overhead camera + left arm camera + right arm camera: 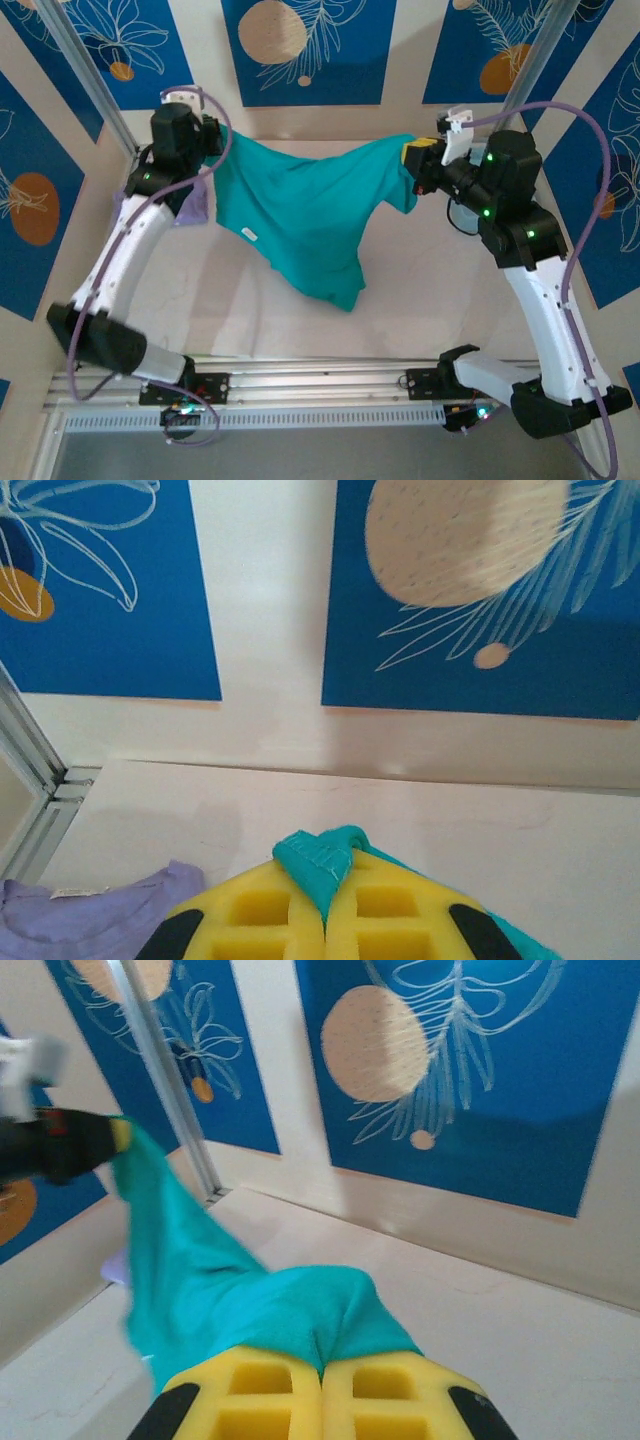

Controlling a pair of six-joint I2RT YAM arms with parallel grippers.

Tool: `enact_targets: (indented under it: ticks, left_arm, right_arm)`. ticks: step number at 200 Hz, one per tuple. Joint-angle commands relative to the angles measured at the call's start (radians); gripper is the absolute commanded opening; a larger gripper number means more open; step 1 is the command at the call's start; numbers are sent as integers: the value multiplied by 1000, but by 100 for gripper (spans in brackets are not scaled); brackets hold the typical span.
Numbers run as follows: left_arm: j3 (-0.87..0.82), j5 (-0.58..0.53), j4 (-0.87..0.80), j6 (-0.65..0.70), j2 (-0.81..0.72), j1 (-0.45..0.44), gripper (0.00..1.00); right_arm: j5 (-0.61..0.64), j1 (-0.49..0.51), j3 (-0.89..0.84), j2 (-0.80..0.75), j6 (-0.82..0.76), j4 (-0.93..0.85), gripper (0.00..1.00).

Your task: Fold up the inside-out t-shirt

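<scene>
Top external view: you have the teal-green short-sleeved cotton t-shirt (300, 215) strung up between the two arms, above the far half of the pale tabletop (440, 310). The left fingers (219, 146) pinch its upper left corner and the right fingers (418, 152) pinch its upper right corner. The top edge sags between them. The rest of the cloth hangs down in loose folds to a point near the middle of the tabletop. A small pale label (250, 233) shows on the left part of the cloth. A lavender-purple shirt (195, 205) lies on the tabletop under the left arm, beside the teal one.

Left wrist view: your left fingers (260, 910), with yellow padded faces, are clenched together on a bunched fold of the teal-green t-shirt (315, 858), which pokes up out of the seam between them. The lavender-purple shirt (90, 925) lies below and to the left on the tabletop (400, 815).

Right wrist view: your right fingers (385, 1400) are clamped on the other corner of the t-shirt (240, 1300). From there the cloth stretches away to the upper left, up to the yellow-tipped left fingers (120, 1135) that hold its far end above the tabletop (520, 1340).
</scene>
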Motion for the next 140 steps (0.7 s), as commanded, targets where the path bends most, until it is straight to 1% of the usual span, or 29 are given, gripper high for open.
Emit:
enact_targets:
  ticks: [1, 15, 30, 42, 56, 62, 71, 85, 91, 101, 116, 127, 132, 140]
  left_arm:
    - [156, 26, 12, -17, 58, 44, 0]
    - [213, 53, 0, -19, 124, 54, 0]
    - [272, 82, -52, -9, 199, 56, 1]
    - [302, 80, -96, 10, 259, 56, 22]
    - [323, 36, -155, 32, 318, 56, 62]
    - [326, 13, -179, 35, 335, 57, 71]
    - [314, -8, -213, 30, 346, 57, 79]
    - [230, 13, -220, 1, 316, 57, 87]
    - [166, 37, -202, -14, 283, 57, 91]
    - [48, 81, -160, -47, 216, 57, 94]
    - [-174, 162, -68, -117, 79, 52, 95]
    - [-349, 236, 16, -172, -33, 41, 95]
    - [-423, 265, 56, -194, -82, 31, 94]
    - [-534, 301, 106, -212, -160, 12, 94]
  right_arm:
    - [-98, 60, 39, -14, -47, 43, 0]
    - [-88, 106, 16, -15, -86, 35, 0]
    - [-83, 153, -24, -11, -93, 24, 0]
    - [-68, 184, -65, 4, -60, 17, 1]
    - [-61, 217, -116, 43, 15, 15, 2]
    - [-76, 238, -136, 73, 52, 16, 3]
    - [-91, 272, -159, 118, 89, 23, 3]
    - [-86, 330, -179, 205, 120, 29, 4]
    - [-75, 354, -179, 251, 131, 29, 5]
    - [-74, 385, -168, 330, 143, 17, 5]
    - [-92, 409, -134, 451, 153, -6, 6]
    - [-123, 413, -117, 518, 160, -8, 9]
    - [-137, 412, -112, 544, 161, -10, 12]
    - [-152, 409, -100, 578, 158, -20, 20]
